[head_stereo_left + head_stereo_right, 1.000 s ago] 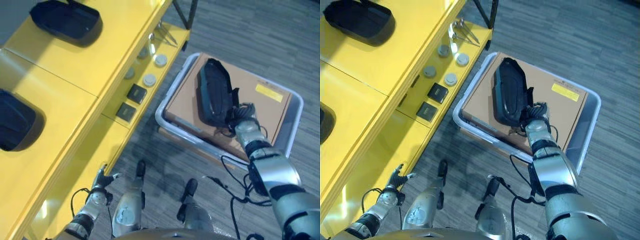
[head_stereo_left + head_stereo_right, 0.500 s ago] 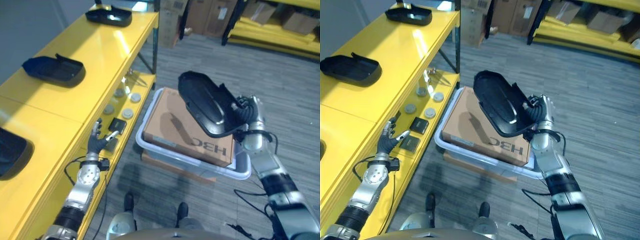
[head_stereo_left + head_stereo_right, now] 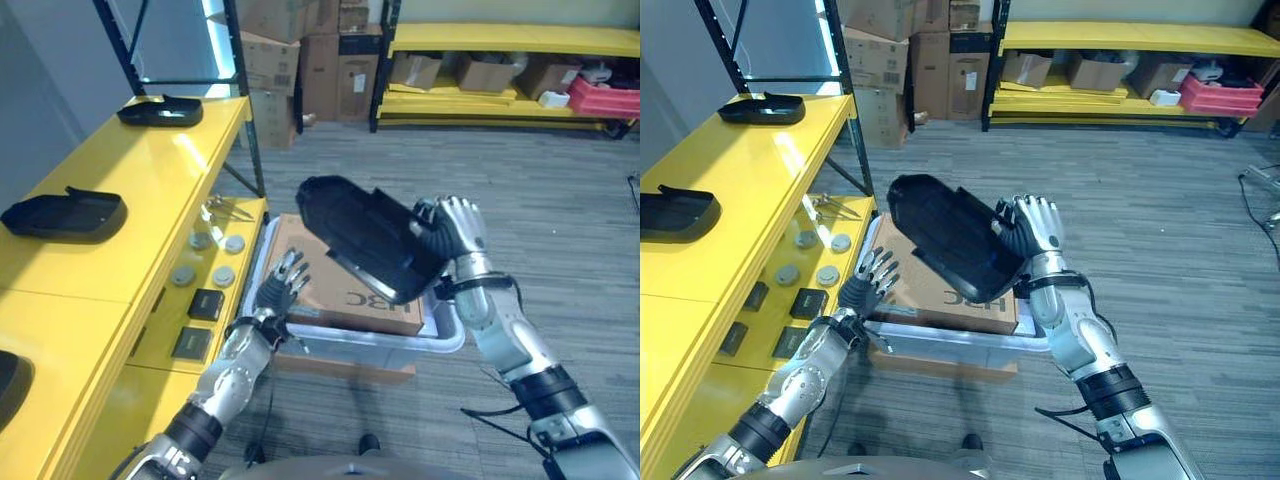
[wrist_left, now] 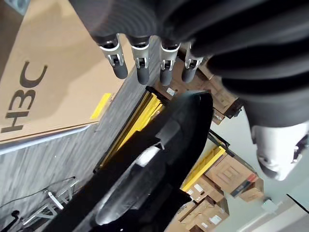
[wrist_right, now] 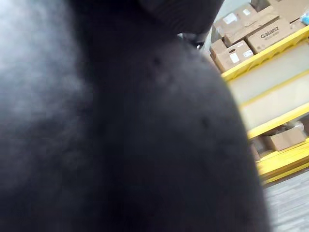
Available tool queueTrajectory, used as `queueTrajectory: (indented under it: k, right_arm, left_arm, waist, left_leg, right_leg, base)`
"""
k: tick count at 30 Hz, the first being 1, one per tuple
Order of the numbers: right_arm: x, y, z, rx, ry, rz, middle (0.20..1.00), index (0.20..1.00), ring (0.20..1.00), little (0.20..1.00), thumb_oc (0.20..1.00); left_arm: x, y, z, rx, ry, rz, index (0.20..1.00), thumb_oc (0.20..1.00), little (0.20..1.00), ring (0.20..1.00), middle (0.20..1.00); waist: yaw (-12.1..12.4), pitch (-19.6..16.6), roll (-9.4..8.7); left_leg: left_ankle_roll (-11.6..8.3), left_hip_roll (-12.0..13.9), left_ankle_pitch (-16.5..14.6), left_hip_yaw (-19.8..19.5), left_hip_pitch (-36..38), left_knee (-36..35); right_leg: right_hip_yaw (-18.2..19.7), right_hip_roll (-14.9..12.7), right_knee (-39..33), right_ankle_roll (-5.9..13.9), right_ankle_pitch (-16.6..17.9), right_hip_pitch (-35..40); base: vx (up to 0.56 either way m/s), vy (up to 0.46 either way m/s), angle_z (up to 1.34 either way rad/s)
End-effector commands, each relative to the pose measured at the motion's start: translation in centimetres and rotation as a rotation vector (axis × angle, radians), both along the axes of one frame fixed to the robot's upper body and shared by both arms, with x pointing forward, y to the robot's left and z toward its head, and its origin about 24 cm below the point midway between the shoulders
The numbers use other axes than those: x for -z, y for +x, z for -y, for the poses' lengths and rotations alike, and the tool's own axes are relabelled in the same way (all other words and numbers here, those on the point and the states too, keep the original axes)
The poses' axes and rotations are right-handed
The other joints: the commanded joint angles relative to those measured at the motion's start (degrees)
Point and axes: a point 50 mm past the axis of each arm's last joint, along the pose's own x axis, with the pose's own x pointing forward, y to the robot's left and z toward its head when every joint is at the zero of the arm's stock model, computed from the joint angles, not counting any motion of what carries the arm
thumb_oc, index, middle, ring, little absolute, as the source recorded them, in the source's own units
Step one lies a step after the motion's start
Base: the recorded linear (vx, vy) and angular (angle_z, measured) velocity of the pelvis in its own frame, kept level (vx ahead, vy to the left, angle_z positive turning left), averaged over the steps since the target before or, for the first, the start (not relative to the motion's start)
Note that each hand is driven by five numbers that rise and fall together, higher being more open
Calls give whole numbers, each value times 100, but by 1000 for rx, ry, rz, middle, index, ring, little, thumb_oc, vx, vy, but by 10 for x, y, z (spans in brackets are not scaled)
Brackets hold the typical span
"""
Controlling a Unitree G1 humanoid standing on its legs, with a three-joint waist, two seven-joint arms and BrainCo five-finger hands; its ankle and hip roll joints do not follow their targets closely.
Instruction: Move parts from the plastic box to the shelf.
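A long black moulded part (image 3: 366, 238) hangs in the air above the grey plastic box (image 3: 345, 342), gripped at its right end by my right hand (image 3: 456, 228). The same part (image 4: 145, 169) shows past my left hand's fingers (image 4: 141, 65). My left hand (image 3: 279, 292) is raised with its fingers spread, over the left end of the box and below the part, touching nothing. A brown cardboard box (image 3: 330, 290) lies inside the plastic box. Similar black parts (image 3: 62, 213) (image 3: 160, 109) rest on the yellow shelf's top (image 3: 120, 210).
The shelf's lower level (image 3: 200, 290) carries round metal discs, small dark blocks and a metal tool. Stacked cardboard boxes (image 3: 300, 60) and another yellow rack (image 3: 500, 40) stand at the back. Grey floor lies to the right.
The head camera has tilted up, showing more of the room. My right hand has lifted the black part higher off the cardboard box. My left hand has risen from the shelf edge towards the box.
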Motion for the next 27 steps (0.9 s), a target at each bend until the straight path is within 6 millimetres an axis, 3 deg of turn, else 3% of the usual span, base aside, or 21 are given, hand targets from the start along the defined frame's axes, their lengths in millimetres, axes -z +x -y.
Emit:
queueTrajectory:
  k: [1,9,18,20,23,24,27]
  right_arm:
    - [-47,6,-13,-69,-6,205,200,200,200,200,200]
    - [-43,2,-46,-207,-4,199,200,200,200,200,200]
    - [-43,0,-66,-260,10,224,200,200,200,200,200]
    - [-41,1,-66,-251,-2,218,200,200,200,200,200]
    - [-32,6,-50,-145,-30,209,200,200,200,200,200]
    - [-30,8,-36,-73,-21,219,200,200,200,200,200]
    - [-33,6,-23,-18,-3,252,200,200,200,200,200]
  left_arm:
    - [-13,13,8,54,-20,60,1000,1000,1000,1000,1000]
    - [-18,16,28,138,63,107,1000,1000,1000,1000,1000]
    - [-12,19,39,85,110,55,1000,1000,1000,1000,1000]
    - [-14,20,39,80,106,58,1000,1000,1000,1000,1000]
    - [-22,23,32,36,64,88,1000,1000,1000,1000,1000]
    - [-22,22,26,6,49,91,1000,1000,1000,1000,1000]
    - [-22,20,20,-13,59,102,1000,1000,1000,1000,1000]
  waist:
    - [186,-140,-148]
    - [162,-143,-160]
    - [150,-128,-157]
    - [154,-128,-158]
    - [166,-111,-182]
    - [180,-96,-188]
    - [198,-81,-197]
  left_leg:
    - [-99,150,-377,-248,224,-4]
    - [-115,159,-369,-270,232,-4]
    - [-114,141,-342,-266,216,-4]
    - [-113,142,-340,-267,214,-4]
    - [-111,146,-338,-263,200,-4]
    - [-107,142,-341,-262,201,-4]
    - [-103,142,-342,-273,190,-4]
  right_leg:
    - [-45,-101,28,215,-243,94]
    - [-97,-95,33,198,-265,151]
    - [-105,-92,18,194,-239,137]
    - [-115,-91,19,192,-240,136]
    - [-113,-90,16,198,-227,114]
    - [-104,-91,18,205,-213,99]
    - [-109,-94,18,207,-213,101]
  base:
    - [0,0,0]
    - [-2,-1,1]
    - [0,0,0]
    - [0,0,0]
    - [0,0,0]
    - [0,0,0]
    - [0,0,0]
